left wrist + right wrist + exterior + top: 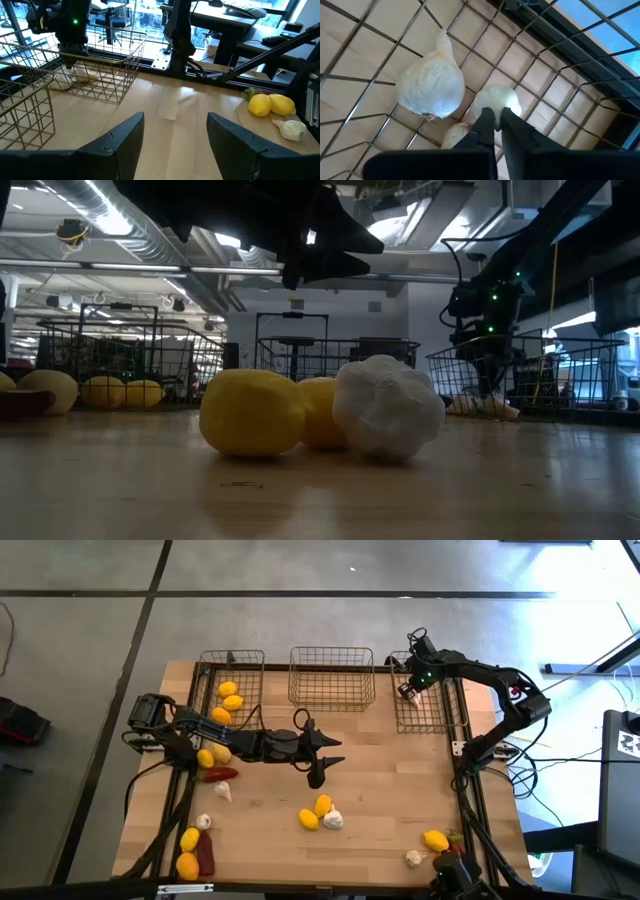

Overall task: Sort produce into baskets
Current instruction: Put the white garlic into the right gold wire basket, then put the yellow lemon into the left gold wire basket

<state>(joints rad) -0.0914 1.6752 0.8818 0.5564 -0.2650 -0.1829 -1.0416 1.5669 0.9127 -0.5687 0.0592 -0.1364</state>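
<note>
R gripper (408,690) hung over the right basket (447,718), fingers nearly closed w/ a garlic stem between them, just above garlic bulbs (431,85) lying inside. L gripper (320,753) hovered mid-table, fingers half open & empty, near two lemons (316,812) & a garlic (332,820).

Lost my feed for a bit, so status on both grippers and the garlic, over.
Right gripper shut, low in right basket over garlic bulbs. Left gripper open, empty, mid-table above lemon and garlic cluster. Middle basket empty. Nothing blocking.
</note>
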